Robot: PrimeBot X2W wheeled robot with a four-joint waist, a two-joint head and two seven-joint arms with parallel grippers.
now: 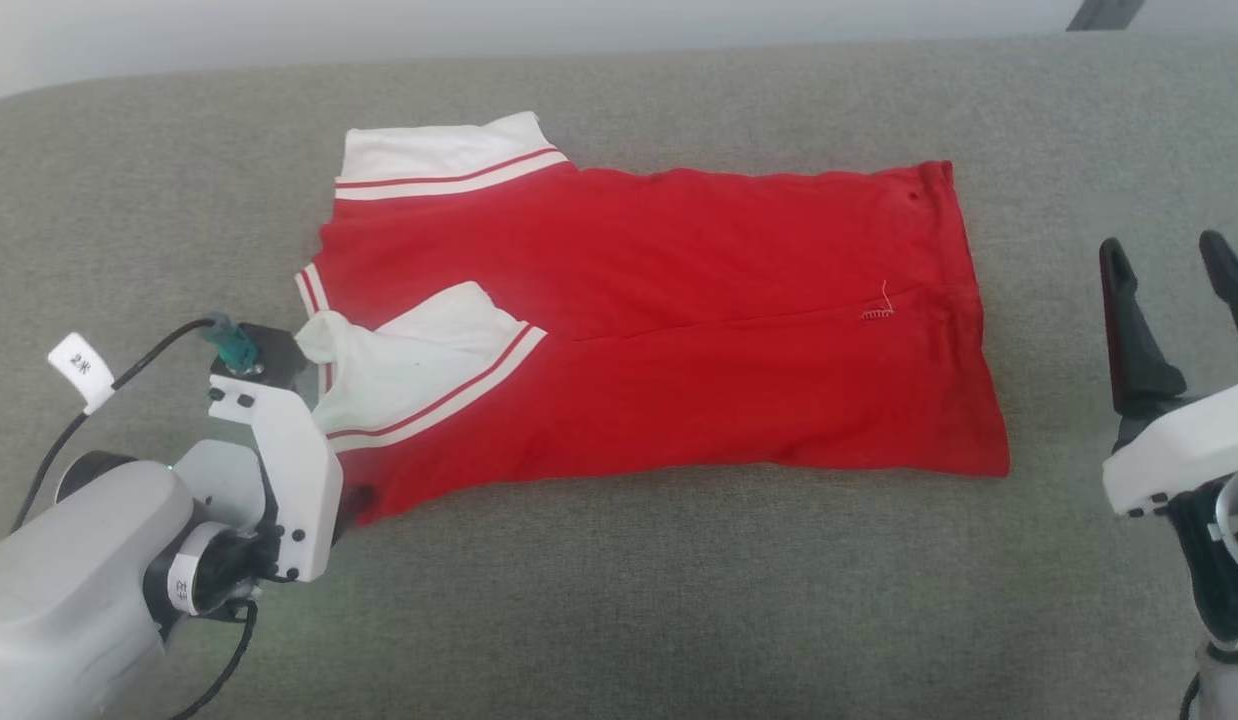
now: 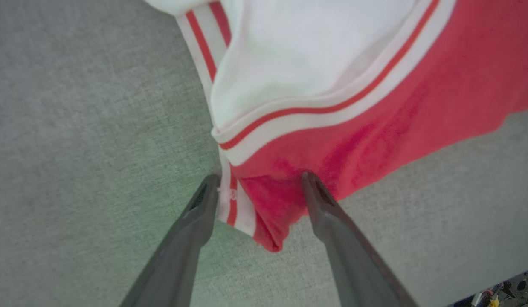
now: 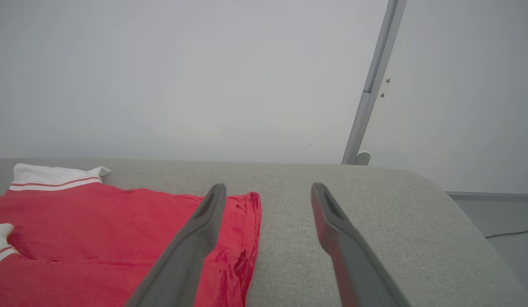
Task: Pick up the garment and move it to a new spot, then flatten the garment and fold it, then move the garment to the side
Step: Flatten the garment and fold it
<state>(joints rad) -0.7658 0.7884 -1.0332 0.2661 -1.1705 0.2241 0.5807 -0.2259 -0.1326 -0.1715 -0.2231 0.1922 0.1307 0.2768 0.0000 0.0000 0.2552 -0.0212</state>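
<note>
The garment (image 1: 679, 330) lies flat on the grey cushion, red side up, with the print hidden. Its striped collar points left and its hem right. One white sleeve (image 1: 449, 155) sticks out at the far edge, and the other (image 1: 419, 360) is folded over the red body. My left gripper (image 2: 259, 177) is open, pointing down at the garment's near-left corner (image 2: 268, 213). The red cloth and striped trim lie between its fingers (image 2: 328, 213). In the head view the left wrist (image 1: 279, 450) covers that corner. My right gripper (image 1: 1164, 250) stands open, right of the hem and apart from it.
The grey cushion (image 1: 679, 600) stretches wide in front of and behind the garment. Its rounded right end (image 3: 451, 204) drops to the floor, where a thin cable (image 3: 511, 233) lies. Behind it are a pale wall and a slanted metal post (image 3: 372, 89).
</note>
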